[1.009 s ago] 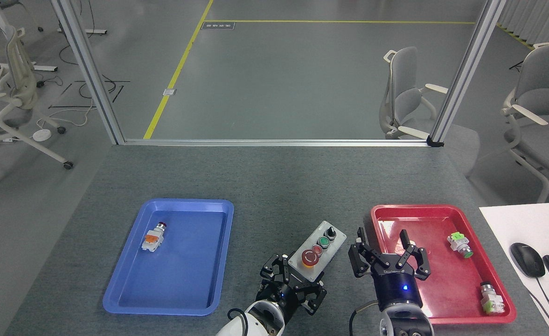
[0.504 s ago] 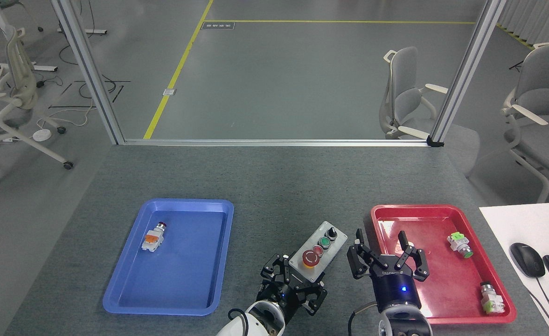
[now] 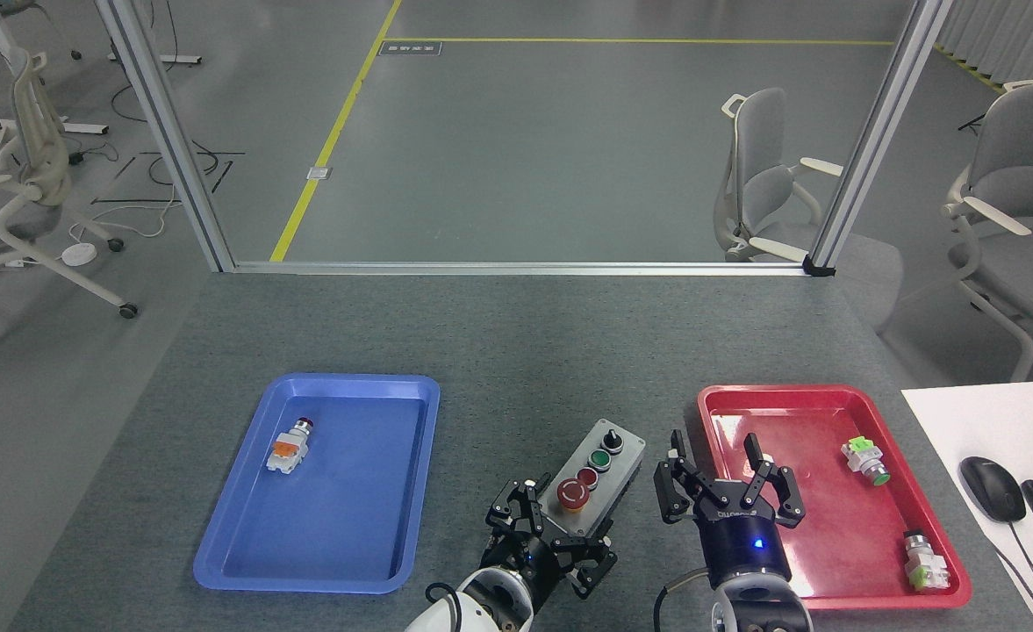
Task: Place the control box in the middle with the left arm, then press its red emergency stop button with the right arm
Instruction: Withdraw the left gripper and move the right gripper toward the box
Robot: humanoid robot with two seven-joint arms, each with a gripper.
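The control box [image 3: 592, 477] lies slanted on the grey tabletop between the two trays, its black knob at the far end. The red emergency stop button [image 3: 573, 494] sits at the box's near end, facing up, with a smaller red button and a green button behind it. My left gripper [image 3: 553, 537] comes up from the bottom edge and is shut on the near end of the box, one finger on each long side. My right gripper [image 3: 716, 480] hovers open just right of the box, over the red tray's left rim, holding nothing.
To the left lies a blue tray [image 3: 233, 518] holding a loose orange-bodied push-button [image 3: 287, 446]. The red tray [image 3: 832, 392] on the right holds two green push-buttons [image 3: 865, 461] [image 3: 924, 562]. A white desk with a mouse [image 3: 992, 488] and keyboard stands at far right.
The control box and my left gripper have shifted slightly left and toward me. My right gripper has hardly moved.
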